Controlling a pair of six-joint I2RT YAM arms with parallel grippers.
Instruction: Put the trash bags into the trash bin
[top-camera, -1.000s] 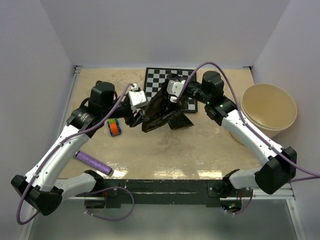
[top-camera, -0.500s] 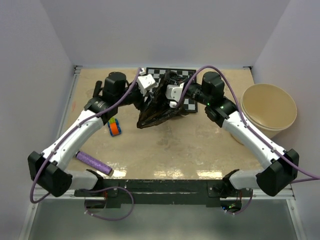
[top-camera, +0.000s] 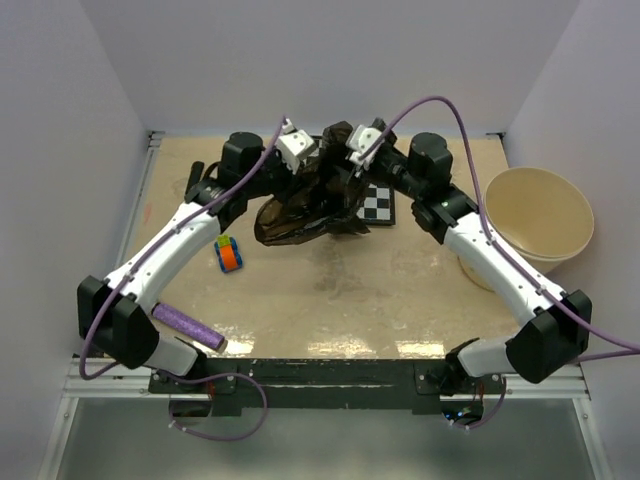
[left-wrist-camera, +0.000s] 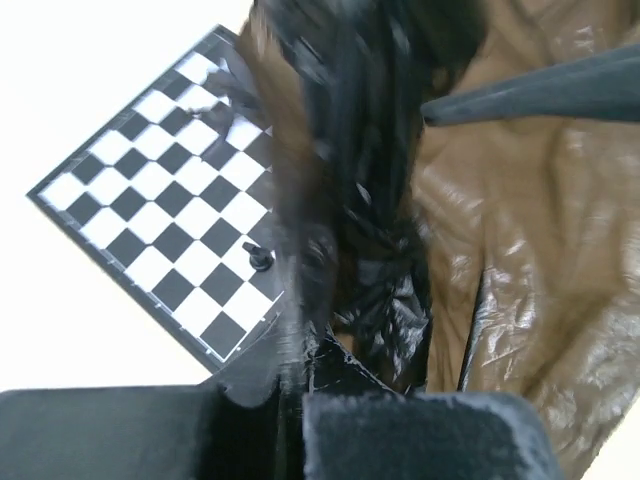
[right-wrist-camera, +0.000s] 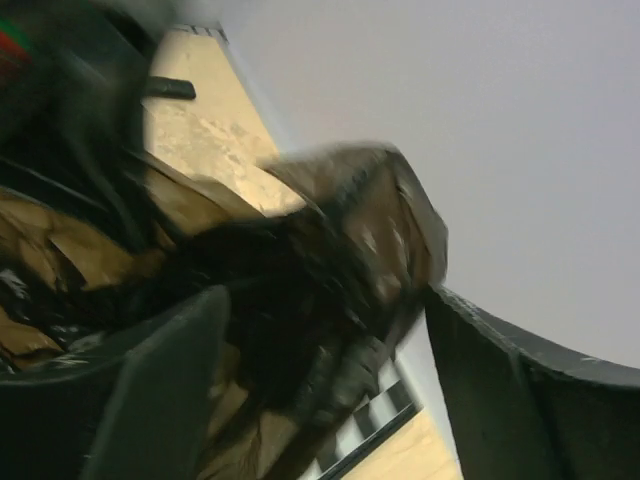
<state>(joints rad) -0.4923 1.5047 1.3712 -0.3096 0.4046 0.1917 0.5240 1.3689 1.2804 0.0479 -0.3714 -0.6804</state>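
A large wrinkly black trash bag (top-camera: 300, 210) hangs above the table between my two grippers, partly over the chessboard (top-camera: 380, 203). My left gripper (top-camera: 316, 168) is shut on the film's upper edge; in the left wrist view its jaws (left-wrist-camera: 295, 400) pinch the glossy bag (left-wrist-camera: 380, 300). My right gripper (top-camera: 340, 165) is open, its fingers (right-wrist-camera: 150, 390) standing wide apart with bag film (right-wrist-camera: 300, 280) loose between them. The cream-beige trash bin (top-camera: 537, 215) stands at the far right, away from both grippers. A short black roll (right-wrist-camera: 168, 88) lies on the table at the back left.
A purple textured roll (top-camera: 187, 326) lies near the front left. A small coloured toy car sits left of centre. The chessboard (left-wrist-camera: 170, 230) lies under the hanging bag. White walls close in the table on three sides.
The left arm has moved toward the back. The left gripper has shut on the film, and the right gripper has opened and released its hold.
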